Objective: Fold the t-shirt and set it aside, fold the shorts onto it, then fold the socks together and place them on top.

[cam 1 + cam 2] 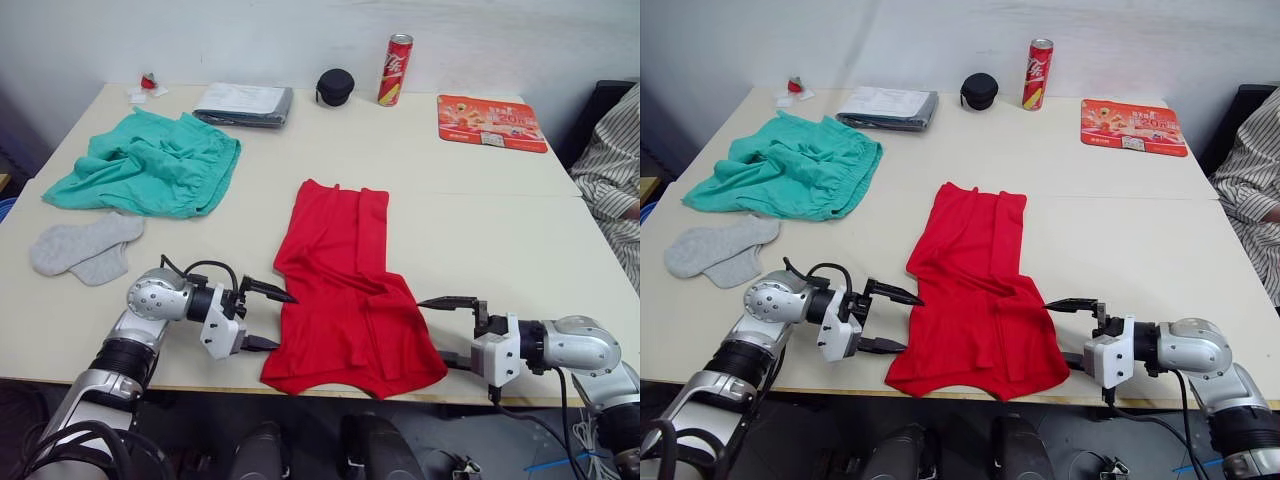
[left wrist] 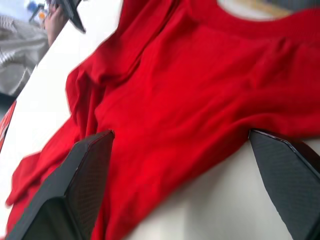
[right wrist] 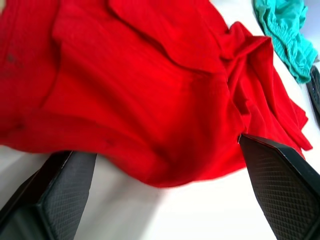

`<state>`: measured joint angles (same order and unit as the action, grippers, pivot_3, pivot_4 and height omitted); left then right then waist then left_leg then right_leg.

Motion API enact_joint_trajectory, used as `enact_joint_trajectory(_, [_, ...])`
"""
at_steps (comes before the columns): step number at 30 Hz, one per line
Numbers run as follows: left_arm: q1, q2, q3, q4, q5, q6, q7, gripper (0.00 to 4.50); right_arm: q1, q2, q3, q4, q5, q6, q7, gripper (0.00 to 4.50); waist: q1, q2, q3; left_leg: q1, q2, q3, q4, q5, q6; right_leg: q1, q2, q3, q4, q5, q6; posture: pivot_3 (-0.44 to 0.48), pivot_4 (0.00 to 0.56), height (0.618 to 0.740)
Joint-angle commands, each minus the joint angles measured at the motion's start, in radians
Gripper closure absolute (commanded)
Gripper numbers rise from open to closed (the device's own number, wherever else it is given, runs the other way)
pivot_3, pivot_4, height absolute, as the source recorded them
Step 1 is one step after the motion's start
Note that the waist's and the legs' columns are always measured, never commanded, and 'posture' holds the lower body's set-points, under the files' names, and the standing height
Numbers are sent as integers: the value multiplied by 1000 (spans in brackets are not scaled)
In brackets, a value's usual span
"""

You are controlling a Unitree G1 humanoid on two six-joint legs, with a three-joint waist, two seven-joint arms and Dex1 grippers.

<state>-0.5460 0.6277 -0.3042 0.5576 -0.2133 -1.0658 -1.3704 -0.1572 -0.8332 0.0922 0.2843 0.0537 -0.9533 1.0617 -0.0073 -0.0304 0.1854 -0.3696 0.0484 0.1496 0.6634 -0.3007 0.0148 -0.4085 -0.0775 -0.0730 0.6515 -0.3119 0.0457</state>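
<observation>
The red t-shirt [image 1: 345, 290] lies on the table folded into a long strip, its wide end at the front edge. My left gripper [image 1: 280, 320] is open just beside the t-shirt's left front edge, and my right gripper [image 1: 435, 330] is open at its right front corner; neither holds anything. In the left wrist view the open fingers [image 2: 85, 170] straddle red cloth, as do the fingers [image 3: 65, 185] in the right wrist view. The teal-green shorts [image 1: 150, 165] lie crumpled at the far left. Two light-grey socks [image 1: 85, 248] lie overlapping in front of them.
At the table's back stand a folded grey cloth [image 1: 245, 103], a black round case [image 1: 334, 86], a red can [image 1: 396, 70] and a red mat [image 1: 490, 121]. A person's striped sleeve [image 1: 610, 170] shows at the right edge. The table's front edge [image 1: 200, 385] is close below both grippers.
</observation>
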Motion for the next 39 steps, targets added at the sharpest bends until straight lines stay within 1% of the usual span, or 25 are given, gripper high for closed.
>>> enact_joint_trajectory(1, [-2, -9, -61, -15, -23, -9, -53, 187, 36, -21, 52, -38, 24, 5, 20, 406, 1, 0, 0, 0, 0, 0, 0, 0, 0, 0, 0, 0, 0, 0, 0, 0, 150, 740])
enact_joint_trajectory(2, [-3, -11, -67, -15, -29, -8, -57, 402, 43, -22, 57, -49, 33, 13, 17, 629, 2, 0, 0, 0, 0, 0, 0, 0, 0, 0, 0, 0, 0, 0, 0, 0, 150, 740])
enact_joint_trajectory(4, [-2, -13, -81, -22, -45, 1, -72, 921, 55, -27, 69, -76, 48, 21, 17, 1297, 1, 0, 0, 0, 0, 0, 0, 0, 0, 0, 0, 0, 0, 0, 0, 0, 150, 740])
enact_joint_trajectory(8, [14, -14, -103, -42, -61, 28, -97, 2310, 85, -31, 80, -134, 58, 49, 4, 2777, 2, 0, 0, -1, 0, 0, 0, 0, 1, 0, 0, 0, 0, 0, 0, 0, 150, 740])
enact_joint_trajectory(11, [40, -10, -122, -65, -47, 50, -106, 3303, 106, -32, 72, -164, 68, 90, -11, 3857, 3, 0, 0, -1, 0, -1, 1, 0, 1, 0, 0, 0, 0, 0, 0, 0, 150, 740])
enact_joint_trajectory(12, [57, -9, -124, -82, -50, 79, -103, 3660, 116, -36, 68, -178, 74, 101, -13, 4226, 3, 0, 0, -1, 0, -1, 1, 0, 1, 0, 0, 0, 0, 0, 0, 0, 150, 740])
enact_joint_trajectory(13, [69, -8, -124, -95, -53, 102, -101, 3995, 124, -38, 65, -188, 77, 109, -15, 4500, 3, 1, 0, -1, 0, -1, 1, 0, 1, 0, 0, 0, 0, 0, 0, 0, 150, 740])
enact_joint_trajectory(14, [85, -1, -130, -114, -58, 114, -110, 4325, 140, -47, 61, -213, 90, 124, -15, 4500, 2, 2, -1, -1, 0, -1, 1, 0, 1, 0, 0, 0, 0, 0, 0, 0, 150, 740])
enact_joint_trajectory(15, [101, 7, -131, -135, -69, 138, -118, 4461, 156, -57, 56, -241, 103, 142, -16, 4500, 2, 3, -1, -1, 0, -1, 0, -1, 1, 0, 0, 0, 0, 0, 0, 0, 150, 740])
enact_joint_trajectory(18, [148, 50, -118, -205, -112, 221, -145, 4461, 216, -95, 25, -343, 157, 226, -23, 4500, -4, 4, -1, -1, 0, -1, 0, -1, 1, 0, 0, 0, 0, -1, -1, 0, 150, 740])
enact_joint_trajectory(23, [248, 140, -56, -352, -187, 389, -142, 4461, 334, -155, -29, -510, 251, 375, -15, 4500, -12, 4, 0, -1, 1, -3, 0, -1, 2, 0, 0, -1, 0, -1, -1, 0, 150, 740])
enact_joint_trajectory(24, [271, 160, -49, -372, -189, 402, -149, 4461, 355, -168, -38, -538, 267, 403, -9, 4500, -12, 4, 0, -1, 1, -3, -1, -3, 5, 0, 0, -1, 0, -1, -1, 0, 150, 740])
enact_joint_trajectory(28, [346, 219, -17, -435, -203, 442, -159, 4461, 439, -222, -75, -630, 332, 527, 33, 4500, -12, 4, 0, -1, 0, -4, -1, -4, 6, 0, -1, -1, 0, -1, -1, 0, 150, 740])
enact_joint_trajectory(32, [403, 261, 10, -511, -223, 499, -159, 4461, 515, -241, -105, -692, 367, 596, 65, 4500, -8, 4, 0, -1, 1, -4, -1, -5, 7, 0, -1, -1, -1, -1, -1, 0, 150, 740])
enact_joint_trajectory(35, [449, 326, 36, -614, -291, 715, -131, 4461, 498, -210, -144, -752, 451, 685, 31, 4500, -3, 5, 0, -2, 1, -4, -1, -5, 7, 0, -1, -1, -1, -1, -1, 0, 150, 740])
enact_joint_trajectory(36, [451, 331, 54, -638, -312, 768, -109, 4461, 478, -195, -159, -765, 495, 732, 8, 4500, -3, 4, 0, -2, 1, -4, -1, -5, 7, 0, -1, -1, -1, -1, -1, 0, 150, 740])
enact_joint_trajectory(39, [396, 316, 140, -665, -449, 1043, 11, 4461, 372, -188, -192, -776, 643, 919, -39, 4500, 2, 5, 1, -1, 1, -4, -1, -5, 8, 0, -1, 0, -1, -1, -1, 0, 150, 740])
